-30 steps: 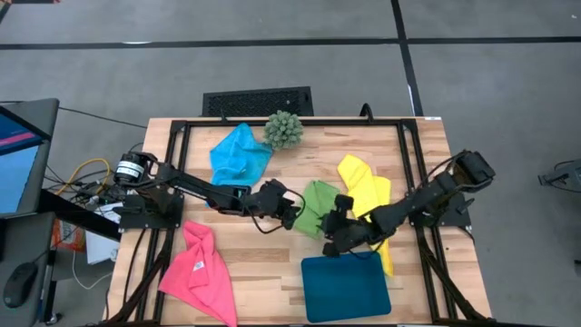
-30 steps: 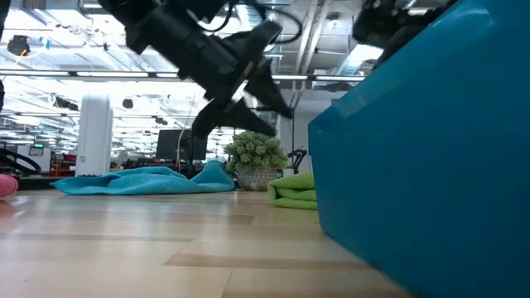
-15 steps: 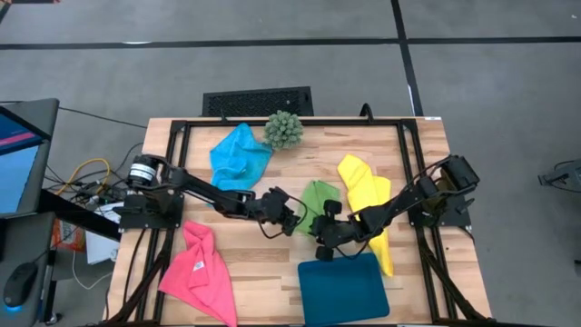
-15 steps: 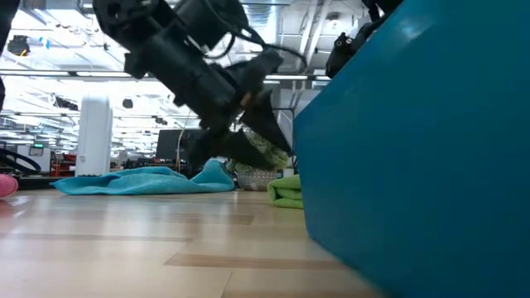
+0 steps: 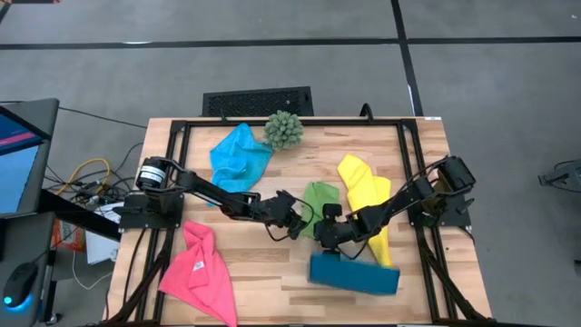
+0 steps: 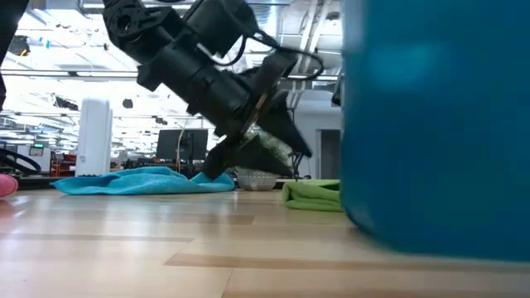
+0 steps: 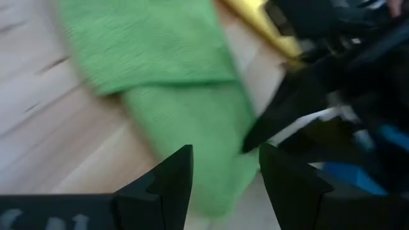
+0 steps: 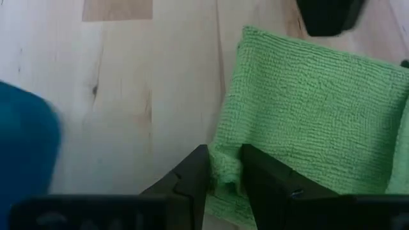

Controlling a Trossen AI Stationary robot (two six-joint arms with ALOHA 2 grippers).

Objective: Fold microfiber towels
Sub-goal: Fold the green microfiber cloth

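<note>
Mid-table, soft limp lime green microfiber towel (image 5: 317, 202), light, best pinched at edge; right gripper (image 8: 223, 167) nipped on its near edge, jaws narrow; left gripper (image 7: 223, 167) just above it, jaws parted, holding nothing.

Four microfiber towels are laid on the table. The lime green towel (image 5: 317, 205), folded double, is pinched at its edge between the right jaws and lies ahead of the left jaws. The sky blue towel (image 5: 238, 154), yellow towel (image 5: 366, 195) and hot pink towel (image 5: 199, 272) lie crumpled, apart from both jaws.
</note>
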